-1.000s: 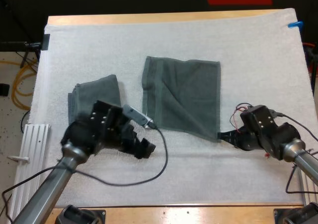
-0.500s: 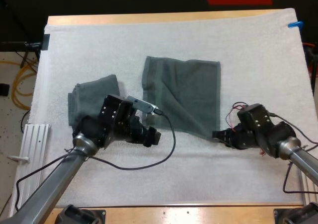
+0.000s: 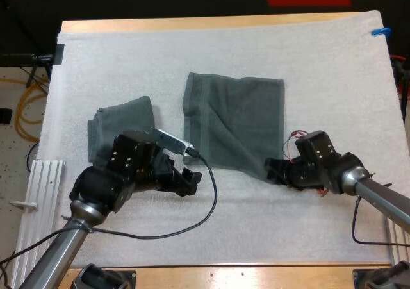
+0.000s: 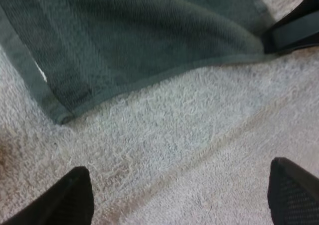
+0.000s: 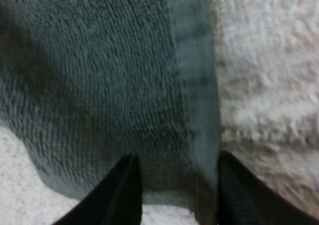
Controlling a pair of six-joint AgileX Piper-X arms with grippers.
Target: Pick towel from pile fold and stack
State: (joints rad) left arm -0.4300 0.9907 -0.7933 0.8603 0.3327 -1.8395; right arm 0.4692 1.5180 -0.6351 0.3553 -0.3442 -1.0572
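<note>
A dark grey-green towel (image 3: 234, 122) lies spread flat on the middle of the white mat. A folded towel (image 3: 118, 130) rests to its left. My right gripper (image 3: 271, 169) is at the spread towel's near right corner, and its fingers (image 5: 124, 192) are spread apart around the corner's hem (image 5: 192, 110). My left gripper (image 3: 190, 181) hovers open over bare mat just short of the towel's near left corner (image 4: 64, 118), with its fingers (image 4: 75, 200) wide apart. The right gripper's finger (image 4: 294, 29) shows at the towel's near right corner.
The white mat (image 3: 256, 231) covers nearly the whole wooden table. A metal rail (image 3: 38, 193) lies off the mat's left edge. The left arm's body partly covers the folded towel's near side.
My left gripper swung up toward the spread towel's near left corner, then eased back slightly. My right gripper slid left along the near edge, taking the towel's corner inward with it.
</note>
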